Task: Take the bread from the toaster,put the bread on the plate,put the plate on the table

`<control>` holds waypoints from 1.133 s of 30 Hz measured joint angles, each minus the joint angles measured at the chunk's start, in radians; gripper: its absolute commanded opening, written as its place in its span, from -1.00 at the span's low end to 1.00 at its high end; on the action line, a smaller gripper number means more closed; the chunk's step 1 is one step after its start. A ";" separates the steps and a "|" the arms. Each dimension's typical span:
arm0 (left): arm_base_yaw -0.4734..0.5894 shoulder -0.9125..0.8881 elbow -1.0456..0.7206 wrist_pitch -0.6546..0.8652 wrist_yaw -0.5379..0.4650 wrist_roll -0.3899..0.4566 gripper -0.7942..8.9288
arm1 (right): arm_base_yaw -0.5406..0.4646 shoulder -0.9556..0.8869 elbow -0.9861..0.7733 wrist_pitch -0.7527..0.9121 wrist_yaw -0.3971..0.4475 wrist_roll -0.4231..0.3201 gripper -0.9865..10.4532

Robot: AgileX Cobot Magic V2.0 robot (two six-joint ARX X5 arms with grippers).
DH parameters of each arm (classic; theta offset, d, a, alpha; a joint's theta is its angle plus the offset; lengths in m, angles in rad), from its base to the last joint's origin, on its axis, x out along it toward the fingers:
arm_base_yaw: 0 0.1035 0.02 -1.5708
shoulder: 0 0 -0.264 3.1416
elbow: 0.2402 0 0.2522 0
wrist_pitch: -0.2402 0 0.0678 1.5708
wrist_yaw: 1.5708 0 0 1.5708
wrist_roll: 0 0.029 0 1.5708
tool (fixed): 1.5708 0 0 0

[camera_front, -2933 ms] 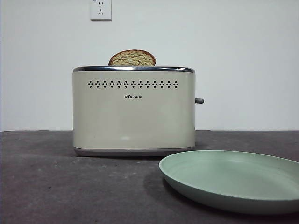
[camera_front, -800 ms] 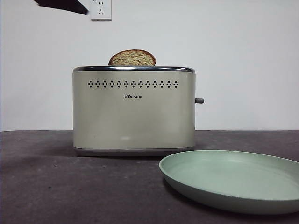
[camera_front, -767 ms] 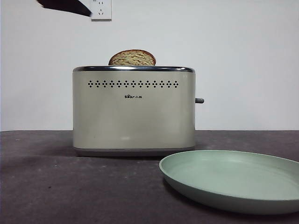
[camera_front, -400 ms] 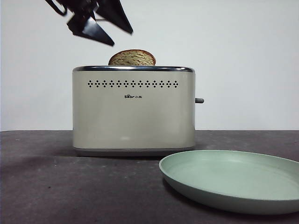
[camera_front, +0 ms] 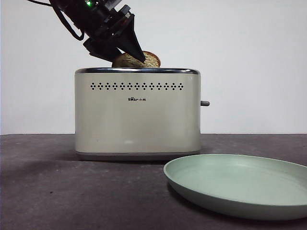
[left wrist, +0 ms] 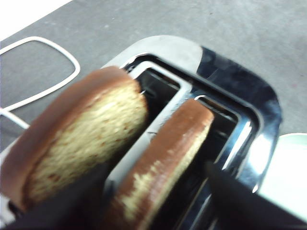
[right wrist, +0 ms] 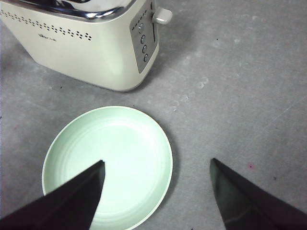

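Since 0.5 s ago the left arm has dropped from above-left of the toaster (camera_front: 137, 112) down to its top rim; everything else unchanged. Table (camera_front: 72, 196) dark, bare in front; toaster stands on it, upright, lever side toward the plate (camera_front: 240, 184), which sits flat on the table just in front of and beside the toaster, nothing on it. Left gripper (left wrist: 158, 191) now straddles the bread (left wrist: 165, 158), jaws apart on either side of the slice, not yet squeezing as far as I can tell. Left wrist view shows 2 slices in 2 slots; the other slice (left wrist: 81, 139) is outside the jaws. Right gripper (right wrist: 158, 191) waits w/ jaws spread wide, hovering over plate and table. Meaning: approach done, step 1 grasp looks imminent; bread not lifted yet, plate steps untouched.
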 measured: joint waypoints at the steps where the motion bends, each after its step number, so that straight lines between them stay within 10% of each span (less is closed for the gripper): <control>1: -0.002 0.000 0.000 -0.002 0.000 0.000 -0.56 | 0.000 0.000 0.000 0.000 0.000 0.000 -0.21; 5: -0.002 0.000 0.001 -0.005 0.001 0.005 -0.83 | 0.000 0.000 0.000 0.000 0.000 0.000 -0.21; 34: 0.000 -0.557 0.087 -0.386 0.000 -0.065 -0.83 | 0.000 0.228 0.000 0.057 0.000 0.000 -0.22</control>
